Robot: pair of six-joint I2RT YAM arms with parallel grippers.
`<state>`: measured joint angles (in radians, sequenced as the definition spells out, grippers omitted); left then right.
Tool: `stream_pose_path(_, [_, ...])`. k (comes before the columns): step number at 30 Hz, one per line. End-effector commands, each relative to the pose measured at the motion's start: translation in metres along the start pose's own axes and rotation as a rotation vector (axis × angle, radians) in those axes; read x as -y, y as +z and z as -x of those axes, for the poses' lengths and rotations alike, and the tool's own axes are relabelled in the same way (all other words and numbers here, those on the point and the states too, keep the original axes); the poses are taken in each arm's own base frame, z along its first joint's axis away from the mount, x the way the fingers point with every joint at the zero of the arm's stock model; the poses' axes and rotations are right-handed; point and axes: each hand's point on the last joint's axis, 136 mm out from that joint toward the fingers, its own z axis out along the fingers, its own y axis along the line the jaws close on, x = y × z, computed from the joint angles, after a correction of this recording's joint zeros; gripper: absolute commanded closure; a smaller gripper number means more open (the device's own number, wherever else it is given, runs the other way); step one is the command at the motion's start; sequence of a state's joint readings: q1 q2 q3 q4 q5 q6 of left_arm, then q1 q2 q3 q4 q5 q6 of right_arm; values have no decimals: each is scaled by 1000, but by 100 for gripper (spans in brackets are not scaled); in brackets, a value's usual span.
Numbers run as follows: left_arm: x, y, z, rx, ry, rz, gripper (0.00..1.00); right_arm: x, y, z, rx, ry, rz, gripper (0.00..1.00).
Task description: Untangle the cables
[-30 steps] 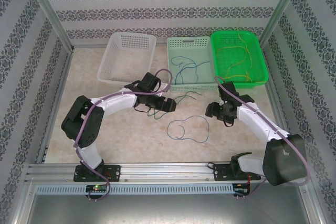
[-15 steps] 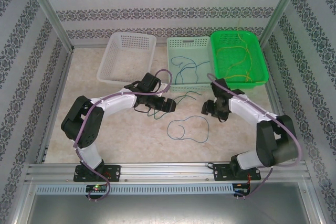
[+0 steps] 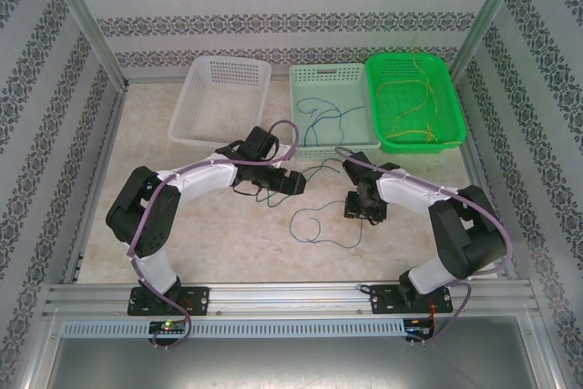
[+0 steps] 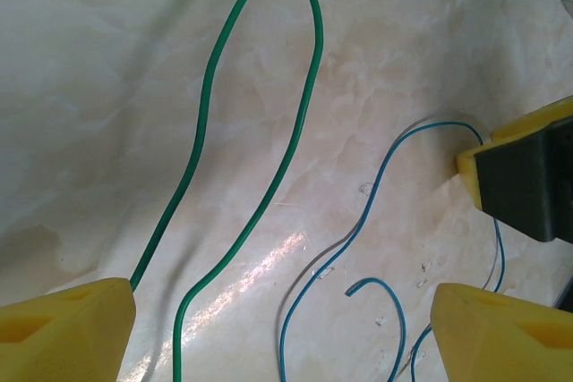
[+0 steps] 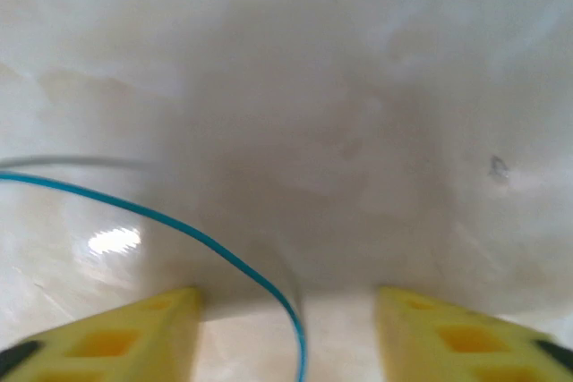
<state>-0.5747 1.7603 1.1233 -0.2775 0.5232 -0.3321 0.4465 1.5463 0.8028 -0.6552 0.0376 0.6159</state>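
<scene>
Grip on nothing — left pincer (image 4: 282, 333) wide open over green cable (image 4: 309, 87), right pincer (image 5: 291, 328) parted astride blue cable (image 5: 179, 221).

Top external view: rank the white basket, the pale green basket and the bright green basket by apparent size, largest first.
Largest: bright green basket and white basket, too alike to rank.
Smallest: pale green basket, which looks narrower; its right edge sits against the bright green one.
</scene>
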Motion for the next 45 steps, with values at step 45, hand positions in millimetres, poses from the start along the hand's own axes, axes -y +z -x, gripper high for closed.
stream_pose_path(45, [-18, -47, 25, 224, -22, 89, 11, -36, -343, 153, 935, -171, 398, 100])
